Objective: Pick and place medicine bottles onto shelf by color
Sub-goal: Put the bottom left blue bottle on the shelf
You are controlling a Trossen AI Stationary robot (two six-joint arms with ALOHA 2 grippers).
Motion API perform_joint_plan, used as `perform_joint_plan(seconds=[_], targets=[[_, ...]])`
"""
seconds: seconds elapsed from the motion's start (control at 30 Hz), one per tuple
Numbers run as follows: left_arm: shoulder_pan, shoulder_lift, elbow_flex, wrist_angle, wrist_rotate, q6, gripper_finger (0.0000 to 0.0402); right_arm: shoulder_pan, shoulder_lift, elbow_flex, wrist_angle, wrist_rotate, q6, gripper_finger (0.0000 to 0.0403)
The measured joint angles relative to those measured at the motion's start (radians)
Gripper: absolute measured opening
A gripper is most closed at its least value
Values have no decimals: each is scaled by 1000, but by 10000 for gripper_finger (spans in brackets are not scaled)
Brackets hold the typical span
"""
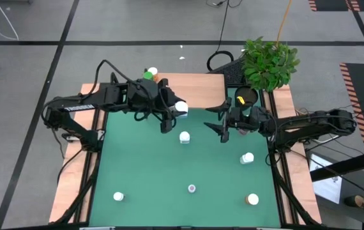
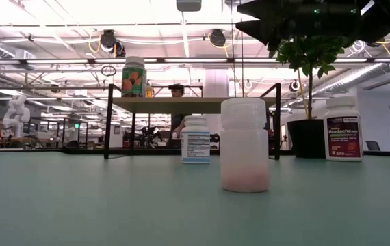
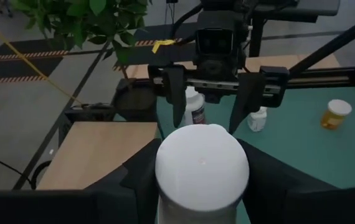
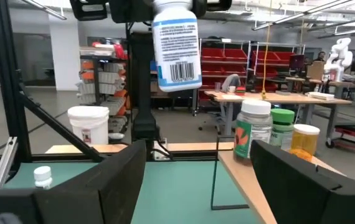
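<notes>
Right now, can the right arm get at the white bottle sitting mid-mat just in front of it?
Probably yes. The right gripper hangs open and empty, and the white bottle stands alone on the green mat with bare mat between them. The left gripper, holding another bottle, hovers close and could crowd it.

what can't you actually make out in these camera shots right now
- Left end effector: the white bottle it holds hides its fingertips in the left wrist view.
- Amber bottle on the shelf: a dark finger cuts off its base, right wrist view.
- Small bottle on the mat: too small to read, high view.
</notes>
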Motion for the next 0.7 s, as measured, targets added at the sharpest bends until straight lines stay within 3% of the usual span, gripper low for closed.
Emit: perform_joint_plan(seconds=[0.27, 0.57, 0.7], targets=[[0, 0, 0, 0, -1, -1, 198, 0, 0, 0, 5, -28, 8, 281], [0, 0, 0, 4, -2, -12, 172, 10, 0, 1, 31, -79, 23, 281], [0, 12, 0, 27, -2, -12, 195, 29, 27, 3, 90, -79, 45, 281]])
